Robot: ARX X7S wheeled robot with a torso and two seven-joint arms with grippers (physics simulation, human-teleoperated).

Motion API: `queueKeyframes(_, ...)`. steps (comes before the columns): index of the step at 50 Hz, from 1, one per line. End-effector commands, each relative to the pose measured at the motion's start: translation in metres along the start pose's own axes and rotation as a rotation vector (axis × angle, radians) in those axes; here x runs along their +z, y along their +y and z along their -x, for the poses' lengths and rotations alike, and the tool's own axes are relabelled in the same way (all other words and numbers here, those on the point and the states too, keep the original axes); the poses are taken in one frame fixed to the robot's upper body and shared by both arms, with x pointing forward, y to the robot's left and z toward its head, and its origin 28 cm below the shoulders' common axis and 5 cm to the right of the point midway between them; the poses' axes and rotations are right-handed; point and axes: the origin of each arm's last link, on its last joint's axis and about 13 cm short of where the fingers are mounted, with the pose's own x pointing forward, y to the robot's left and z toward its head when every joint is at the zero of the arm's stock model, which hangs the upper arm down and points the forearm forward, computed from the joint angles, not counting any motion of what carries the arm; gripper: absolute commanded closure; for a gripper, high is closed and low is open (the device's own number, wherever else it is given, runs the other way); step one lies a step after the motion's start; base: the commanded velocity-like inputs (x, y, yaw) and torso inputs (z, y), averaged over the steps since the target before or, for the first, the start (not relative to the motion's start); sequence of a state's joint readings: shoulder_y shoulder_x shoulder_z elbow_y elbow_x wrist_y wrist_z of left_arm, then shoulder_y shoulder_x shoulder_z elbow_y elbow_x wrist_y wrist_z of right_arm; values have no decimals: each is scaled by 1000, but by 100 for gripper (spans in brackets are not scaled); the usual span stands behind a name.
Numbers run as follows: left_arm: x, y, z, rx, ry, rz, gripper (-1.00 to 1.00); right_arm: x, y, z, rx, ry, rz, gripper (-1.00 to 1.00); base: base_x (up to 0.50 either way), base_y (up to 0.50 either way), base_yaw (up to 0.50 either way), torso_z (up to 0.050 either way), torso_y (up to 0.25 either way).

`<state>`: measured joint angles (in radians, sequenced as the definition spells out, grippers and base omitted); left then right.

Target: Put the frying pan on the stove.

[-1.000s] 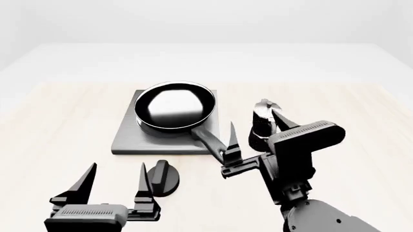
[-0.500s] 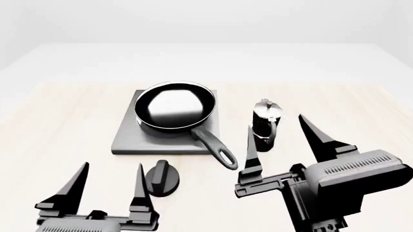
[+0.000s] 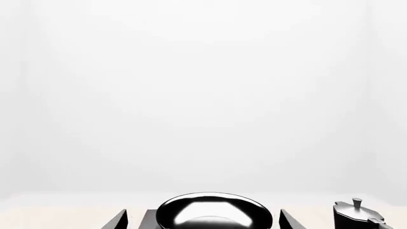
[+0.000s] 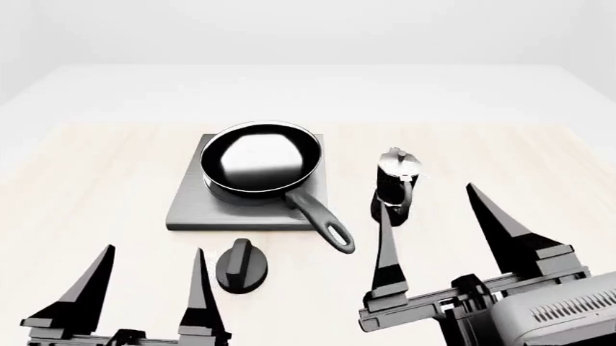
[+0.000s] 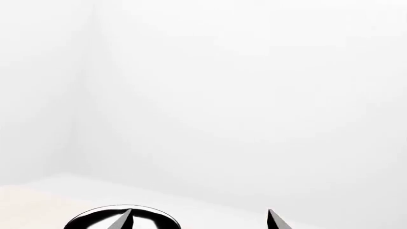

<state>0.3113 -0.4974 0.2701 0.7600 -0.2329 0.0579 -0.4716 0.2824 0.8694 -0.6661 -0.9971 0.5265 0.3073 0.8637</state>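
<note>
Black and shiny, the frying pan (image 4: 261, 159) sits on top of the stove (image 4: 192, 205). The stove is a flat grey square in the middle of the pale wooden table (image 4: 86, 180), a bit toward the left edge. The round part of the pan rests over the back half of the stove. The inside of the pan gleams white. Its long black handle (image 4: 321, 220) sticks out past the front right corner of the stove and points toward the near edge of the table. The loop hole at the end of the handle hangs over the bare wood.

A small black round knob (image 4: 241, 266) lies on the table just in front of the stove, near the end of the handle but not touching it. A black-and-silver moka pot (image 4: 396, 186) stands upright to the right of the stove, close to the pan handle.

The left gripper (image 4: 146, 282) is low at the near edge, and its two pointed fingers (image 4: 199, 295) are spread apart with nothing between them. The right gripper (image 4: 445, 227) is also at the near edge, in front of the moka pot. Its fingers (image 4: 387, 249) are wide apart and hold nothing too. Both grippers are well apart from the pan.

In the left wrist view the pan (image 3: 215, 214) and the moka pot (image 3: 357, 214) show between and beside the finger tips.
</note>
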Motion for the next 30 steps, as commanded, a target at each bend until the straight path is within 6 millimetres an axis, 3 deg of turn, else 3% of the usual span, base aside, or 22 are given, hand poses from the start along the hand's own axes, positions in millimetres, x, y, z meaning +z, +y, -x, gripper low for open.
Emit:
queueKeyframes(1,10,-1,6,-5,-30,2,-100,7,0,10,3,-20,3,-100,0,0,0,0,0)
queueKeyframes(30,30,-1,22,-16,-100,5,-100,22,-3,27,-9,-78,16,-100,0,0,0,0,0)
